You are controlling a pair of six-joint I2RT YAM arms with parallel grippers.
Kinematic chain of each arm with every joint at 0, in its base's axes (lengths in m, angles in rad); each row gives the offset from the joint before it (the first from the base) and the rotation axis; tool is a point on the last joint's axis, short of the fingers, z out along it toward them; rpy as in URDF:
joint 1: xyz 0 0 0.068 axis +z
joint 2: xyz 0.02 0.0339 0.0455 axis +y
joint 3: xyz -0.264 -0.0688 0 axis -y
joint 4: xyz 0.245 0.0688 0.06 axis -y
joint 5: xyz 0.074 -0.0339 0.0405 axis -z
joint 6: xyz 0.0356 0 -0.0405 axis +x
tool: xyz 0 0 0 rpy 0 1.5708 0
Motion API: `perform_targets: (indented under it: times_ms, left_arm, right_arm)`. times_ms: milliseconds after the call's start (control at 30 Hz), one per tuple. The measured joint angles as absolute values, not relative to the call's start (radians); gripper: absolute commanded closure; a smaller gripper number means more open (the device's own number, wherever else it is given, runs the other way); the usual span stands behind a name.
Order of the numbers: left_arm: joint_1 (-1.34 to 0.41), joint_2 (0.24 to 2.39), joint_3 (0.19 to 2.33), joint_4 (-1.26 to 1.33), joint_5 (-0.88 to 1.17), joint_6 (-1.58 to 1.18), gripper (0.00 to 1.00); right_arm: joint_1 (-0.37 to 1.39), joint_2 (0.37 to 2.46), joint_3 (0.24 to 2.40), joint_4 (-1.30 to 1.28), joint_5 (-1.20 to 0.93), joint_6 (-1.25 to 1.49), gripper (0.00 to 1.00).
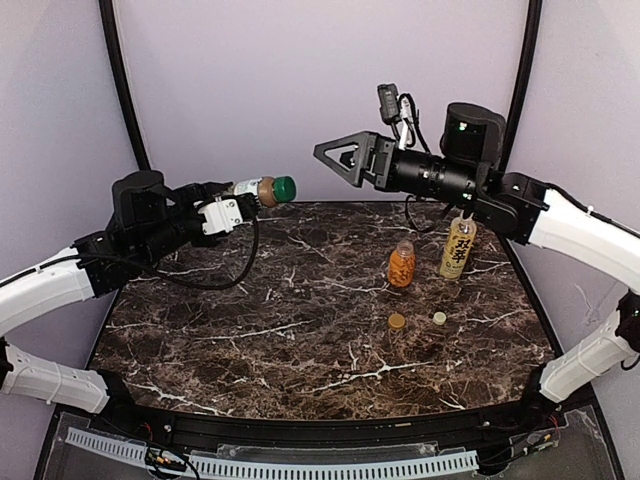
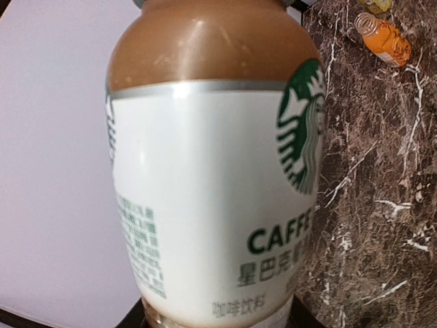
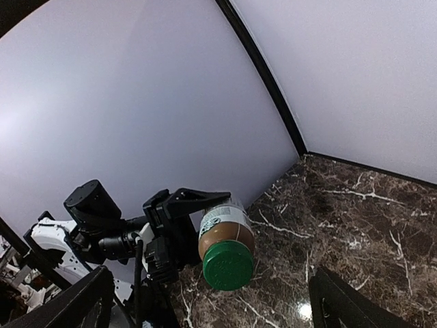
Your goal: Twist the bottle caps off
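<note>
On our left, the left gripper (image 1: 225,213) is clamped on the coffee bottle (image 1: 258,190), held level in the air with brown drink inside and its green cap (image 1: 284,188) pointing right. Along that axis, well apart, our right gripper (image 1: 335,155) faces the cap, jaws wide and empty. Further right, the orange bottle (image 1: 401,266) and yellow-labelled bottle (image 1: 458,247) stand on the table (image 1: 250,330), seemingly capless, with two loose caps (image 1: 397,321) lying in front of them.

The left hand (image 3: 194,229) grips a coffee bottle (image 3: 225,229) (green cap (image 3: 229,265) on) above marble table (image 3: 355,219)
</note>
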State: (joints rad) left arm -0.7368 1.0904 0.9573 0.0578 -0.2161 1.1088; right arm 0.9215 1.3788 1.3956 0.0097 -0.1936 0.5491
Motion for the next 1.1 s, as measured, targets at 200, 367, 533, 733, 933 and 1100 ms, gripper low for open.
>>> perform_targets:
  times_ms: [200, 367, 533, 733, 933, 1100]
  left_arm:
    - [-0.769, 1.085, 0.835, 0.286, -0.234, 1.429, 0.65]
    - [-0.772, 1.083, 0.829, 0.354, -0.247, 1.527, 0.65]
    - [-0.773, 1.08, 0.829, 0.376, -0.252, 1.563, 0.65]
    - [-0.774, 1.08, 0.821, 0.384, -0.252, 1.578, 0.65]
    - [-0.778, 1.08, 0.82, 0.388, -0.252, 1.585, 0.65]
    - [-0.779, 1.079, 0.82, 0.389, -0.252, 1.584, 0.65]
  right_arm:
    - [0.921, 1.478, 1.455, -0.101, -0.245, 0.578, 0.17]
    - [0.921, 1.547, 1.457, -0.131, -0.319, 0.614, 0.22]
    - [0.922, 1.56, 1.457, -0.13, -0.362, 0.64, 0.31]
    - [0.922, 1.56, 1.457, -0.089, -0.404, 0.668, 0.41]
    - [0.922, 1.585, 1.457, -0.067, -0.429, 0.68, 0.49]
    - [0.922, 1.59, 1.457, -0.062, -0.434, 0.685, 0.63]
